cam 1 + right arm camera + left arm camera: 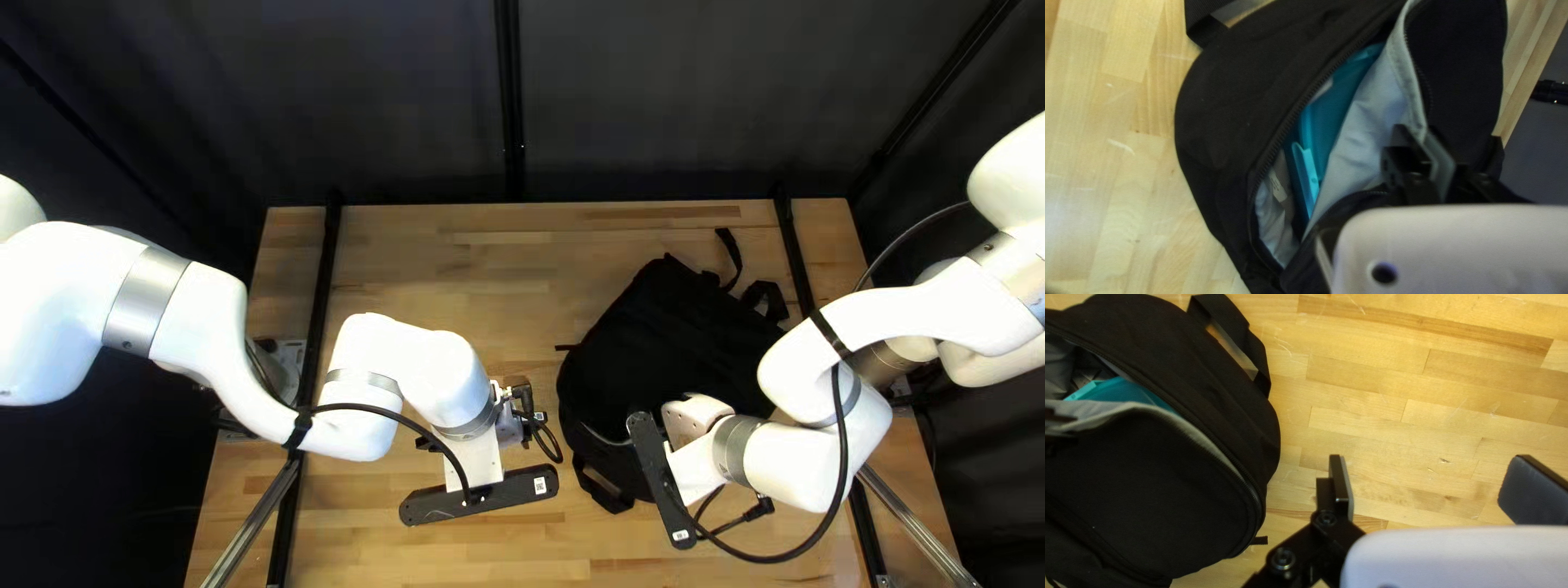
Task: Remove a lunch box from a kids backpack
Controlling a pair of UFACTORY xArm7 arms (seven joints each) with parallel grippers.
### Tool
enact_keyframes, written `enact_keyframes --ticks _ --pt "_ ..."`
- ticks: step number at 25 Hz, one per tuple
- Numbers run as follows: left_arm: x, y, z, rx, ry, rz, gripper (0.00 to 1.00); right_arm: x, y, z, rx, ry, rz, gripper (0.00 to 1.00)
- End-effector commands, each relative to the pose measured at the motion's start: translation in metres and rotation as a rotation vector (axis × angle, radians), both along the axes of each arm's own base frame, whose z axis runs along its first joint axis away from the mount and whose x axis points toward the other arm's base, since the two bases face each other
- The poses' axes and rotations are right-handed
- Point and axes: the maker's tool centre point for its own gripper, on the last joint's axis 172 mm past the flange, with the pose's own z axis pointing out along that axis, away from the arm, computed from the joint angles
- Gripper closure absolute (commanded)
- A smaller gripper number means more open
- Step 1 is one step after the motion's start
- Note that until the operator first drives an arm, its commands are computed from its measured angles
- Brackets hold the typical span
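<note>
Here, your left gripper (476, 466) with fingers (1341, 482) parted above the bench (435, 272), your right gripper (693, 418) clenched on the grey-lined flap (1400, 68) of the black backpack (666, 343), the teal lunch box (1328, 122) showing inside its unzipped opening.

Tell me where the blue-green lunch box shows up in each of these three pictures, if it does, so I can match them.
Top left view: not visible.
Left wrist view: the lunch box peeks from the backpack's open mouth, across from the fingers of the left gripper.
Right wrist view: inside that open mouth, beside the pale grey lining.
Shared landmark: the black backpack, partly under the right arm in the top left view.
</note>
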Motion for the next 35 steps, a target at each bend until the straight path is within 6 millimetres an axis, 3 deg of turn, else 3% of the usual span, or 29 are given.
enact_keyframes --ticks 1,7,17,28,35 --pt "0.005 -0.002 0.002 -0.003 0.001 -0.013 0.00 -0.015 -0.024 0.018 -0.020 0.013 -0.016 1.00" --pt "0.012 -0.001 -0.001 0.000 -0.002 -0.031 0.00 -0.029 -0.068 0.030 -0.052 0.036 -0.062 1.00" --pt "0.043 0.007 -0.011 0.008 -0.027 -0.071 0.00 -0.055 -0.138 0.033 -0.092 0.059 -0.197 1.00" --pt "0.062 0.022 -0.032 0.151 -0.161 -0.111 0.00 -0.087 -0.175 0.042 -0.096 0.043 -0.317 1.00" --pt "0.085 0.038 -0.039 0.343 -0.280 -0.036 0.00 -0.083 -0.178 0.026 -0.078 0.030 -0.354 1.00"
